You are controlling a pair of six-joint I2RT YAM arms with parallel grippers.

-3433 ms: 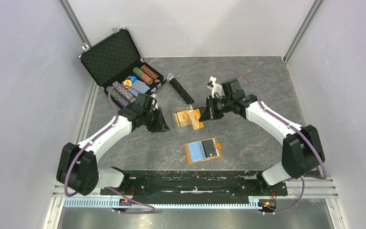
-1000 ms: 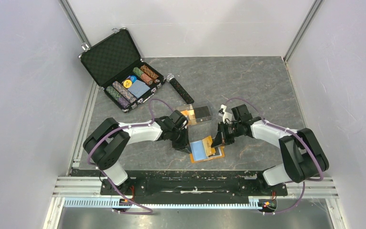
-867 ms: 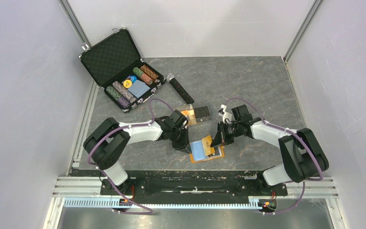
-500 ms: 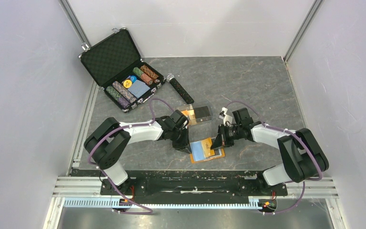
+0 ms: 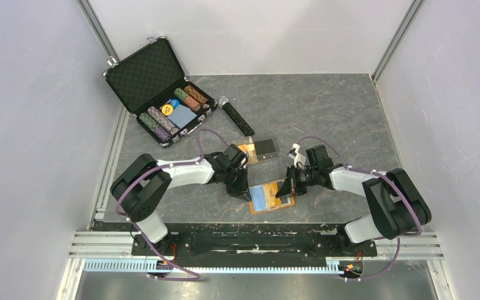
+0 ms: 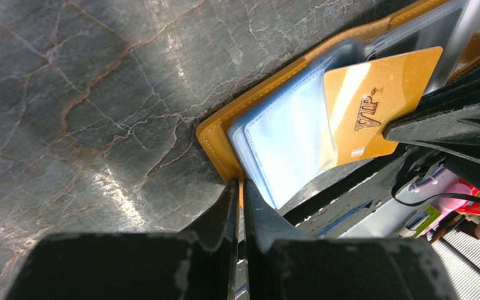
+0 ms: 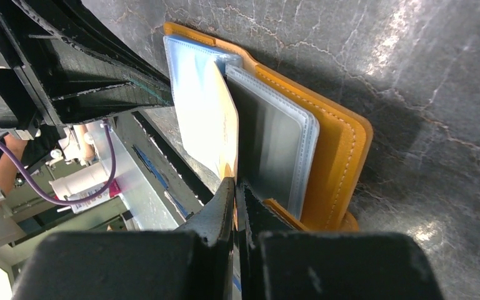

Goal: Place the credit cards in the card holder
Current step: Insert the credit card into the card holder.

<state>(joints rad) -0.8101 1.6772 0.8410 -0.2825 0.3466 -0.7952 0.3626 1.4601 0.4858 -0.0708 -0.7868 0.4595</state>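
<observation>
Two hands met at the card holder (image 5: pixel 265 207), which lay open on the tabletop (image 5: pixel 325 112) just beyond the arm bases. The left hand (image 5: pixel 244 187) had its fingers together, clamped on the holder's orange near-left edge, probably to pin the holder so that it would not slide while a card was pushed in. The right hand (image 5: pixel 283 190) was pinched on one end of a gold credit card (image 5: pixel 272 189) marked VIP, holding it low and nearly flat so that its free end entered the light blue lining. In the left wrist view the card (image 6: pixel 375 103) lay partly under the clear sleeve, with its outer end uncovered. The insertion therefore appeared to be under way but incomplete. Farther out, the remaining cards (image 5: pixel 255 150), gold and black, lay in a small pile behind the holder, close to the left hand. Beyond them lay a black cylinder (image 5: pixel 237 119) and, at the far left, an open chip case (image 5: pixel 153 75). Compared with 3.4 s before, both hands had left the pile and come to the holder, which had then lain untouched. Compared with 1.0 s before, the card sat flatter and lower over the lining, and the right hand had shifted slightly nearer. The left hand had hardly moved.
</observation>
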